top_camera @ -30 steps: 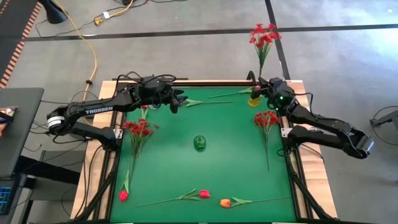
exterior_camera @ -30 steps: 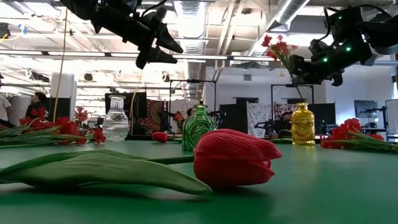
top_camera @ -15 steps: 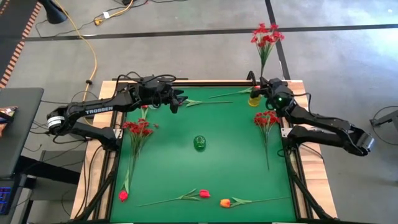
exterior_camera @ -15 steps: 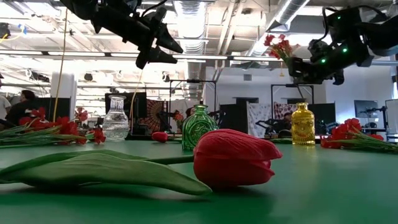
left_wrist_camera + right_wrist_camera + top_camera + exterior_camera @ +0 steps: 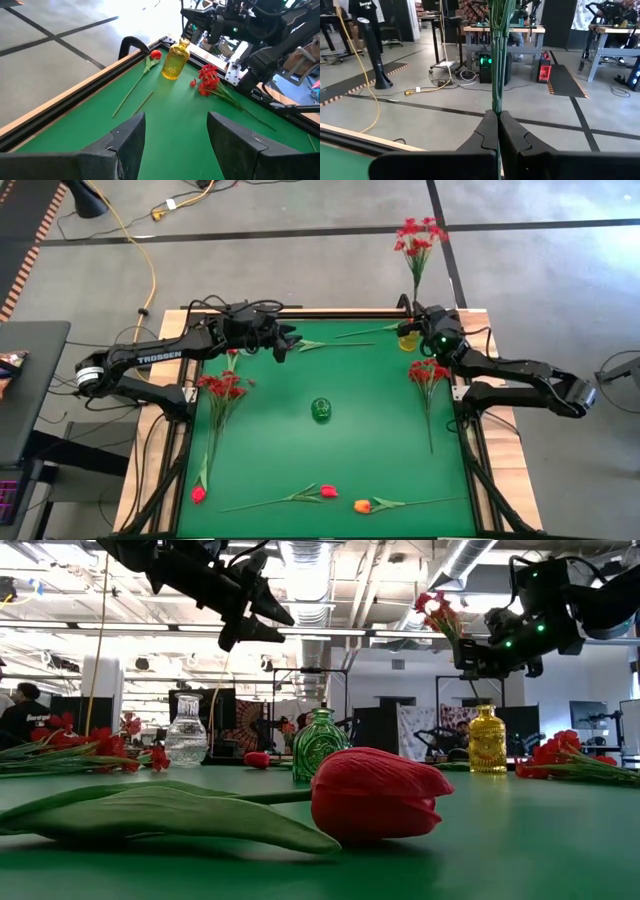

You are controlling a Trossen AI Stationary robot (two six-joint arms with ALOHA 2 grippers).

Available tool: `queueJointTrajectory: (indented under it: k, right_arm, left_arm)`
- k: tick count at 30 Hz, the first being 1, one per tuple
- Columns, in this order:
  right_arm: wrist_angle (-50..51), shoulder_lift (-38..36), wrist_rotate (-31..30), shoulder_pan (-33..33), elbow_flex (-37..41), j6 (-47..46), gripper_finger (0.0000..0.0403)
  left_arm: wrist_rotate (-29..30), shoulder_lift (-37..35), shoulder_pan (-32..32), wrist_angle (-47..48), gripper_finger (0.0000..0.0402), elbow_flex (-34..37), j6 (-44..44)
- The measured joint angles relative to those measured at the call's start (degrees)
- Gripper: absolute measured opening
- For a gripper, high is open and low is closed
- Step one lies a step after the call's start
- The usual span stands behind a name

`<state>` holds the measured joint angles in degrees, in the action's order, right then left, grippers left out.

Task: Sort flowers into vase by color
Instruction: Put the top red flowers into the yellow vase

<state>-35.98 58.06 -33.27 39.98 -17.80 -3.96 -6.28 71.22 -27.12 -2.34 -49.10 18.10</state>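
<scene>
My right gripper [image 5: 412,317] hangs at the table's far right corner, above the yellow vase [image 5: 408,341], shut on a spray of small red blossoms [image 5: 415,235]. My left gripper [image 5: 289,341] hovers open over the far left of the green mat, nothing between its fingers [image 5: 175,131]. A green vase [image 5: 321,410] stands mid-table. Red sprays lie on the mat at the left [image 5: 222,388] and right [image 5: 428,371]. A red tulip [image 5: 198,493], a red-pink tulip [image 5: 328,492] and an orange tulip [image 5: 362,506] lie near the front edge. My right gripper pinches the spray's bundled green stems [image 5: 496,97] between its two shut fingers. The fingers come roughly level, pointing toward the table's far edge. The spray is lifted clear and slants up and out past the far edge, its blossoms [image 5: 436,608] high at the free end.
A clear glass vase [image 5: 187,730] stands at the far left. Another tulip [image 5: 156,55] lies by the yellow vase along the far rail. People and desks show in the room beyond the table.
My right gripper has turned a little while staying shut on the spray. The blossom end has swung slightly toward the table's left.
</scene>
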Motion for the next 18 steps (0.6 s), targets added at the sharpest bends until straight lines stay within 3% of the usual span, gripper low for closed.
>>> queueJointTrajectory:
  k: [18]
  right_arm:
    - [2.37,0.0,-4.47,-3.95,0.0,4.71,0.0023]
  left_arm:
    - [0.04,0.02,-0.01,0.47,0.02,0.0,-0.02]
